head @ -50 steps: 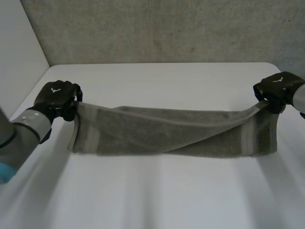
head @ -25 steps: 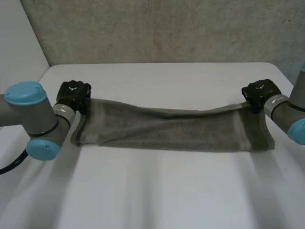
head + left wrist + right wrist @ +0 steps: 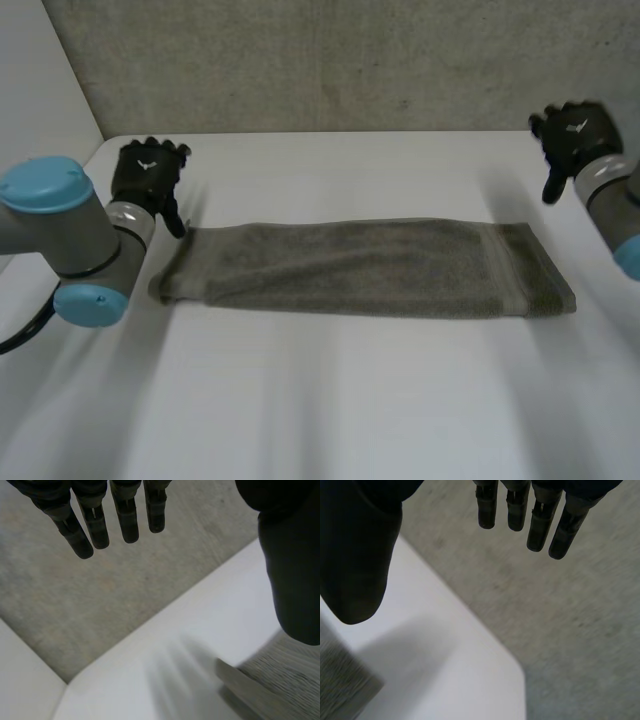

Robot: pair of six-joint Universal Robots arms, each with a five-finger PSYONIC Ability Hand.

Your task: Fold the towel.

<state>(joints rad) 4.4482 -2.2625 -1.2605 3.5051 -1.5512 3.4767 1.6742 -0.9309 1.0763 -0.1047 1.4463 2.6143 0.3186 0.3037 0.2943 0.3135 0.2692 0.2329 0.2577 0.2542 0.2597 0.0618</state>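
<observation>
Left hand [image 3: 148, 175], right hand [image 3: 572, 135]: fingers straight, empty, beyond towel [image 3: 360, 268] ends. Towel: long strip, flat on table [image 3: 350, 400].

Showing white table [image 3: 330, 400] with rounded far corners, standing before grey concrete wall [image 3: 330, 60], adjoining white panel [image 3: 35, 110] at left.

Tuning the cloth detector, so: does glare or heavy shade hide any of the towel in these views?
Head view: towel evenly lit on the white table, no glare. Left wrist view: its corner by the left hand is lit, weave visible. Right wrist view: the corner by the right hand lies in dimmer light, still readable.
</observation>
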